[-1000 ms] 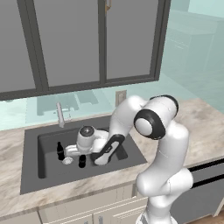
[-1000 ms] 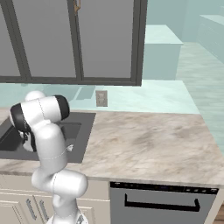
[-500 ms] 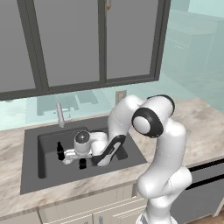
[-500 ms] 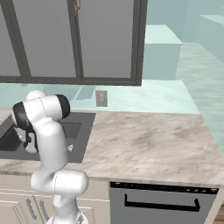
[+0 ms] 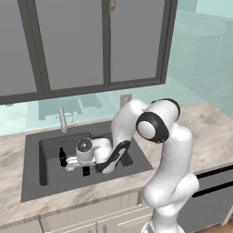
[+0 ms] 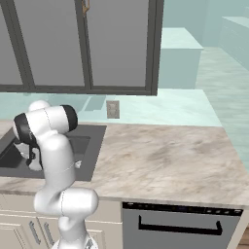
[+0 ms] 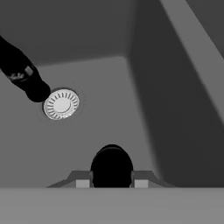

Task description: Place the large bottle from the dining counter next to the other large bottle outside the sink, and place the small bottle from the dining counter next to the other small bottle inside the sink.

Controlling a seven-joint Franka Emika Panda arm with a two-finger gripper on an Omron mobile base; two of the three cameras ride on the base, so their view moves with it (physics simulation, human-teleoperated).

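Note:
My gripper (image 5: 85, 167) reaches down into the dark grey sink (image 5: 31, 182) and is shut on the small bottle (image 5: 86, 171), a black one that hangs upright just above the basin floor. In the hand view its round black top (image 7: 111, 164) sits between my fingertips (image 7: 81, 179). The other small bottle (image 5: 62, 156) stands upright in the same basin, a short way to the left. In the hand view it (image 7: 19, 72) is at the upper left, beside the round drain (image 7: 61, 104). The large bottles and the dining counter are out of view.
A slim metal faucet (image 5: 62, 119) rises behind the sink. The sink's right wall (image 7: 175, 100) is close to the hand. Beige marble counter (image 6: 170, 155) runs to the right, over a dishwasher front (image 6: 180, 226). Dark-framed glass panes (image 5: 91, 41) hang above.
The hand has gone lower into the basin and slightly left with the small bottle still held. The other small bottle has not moved.

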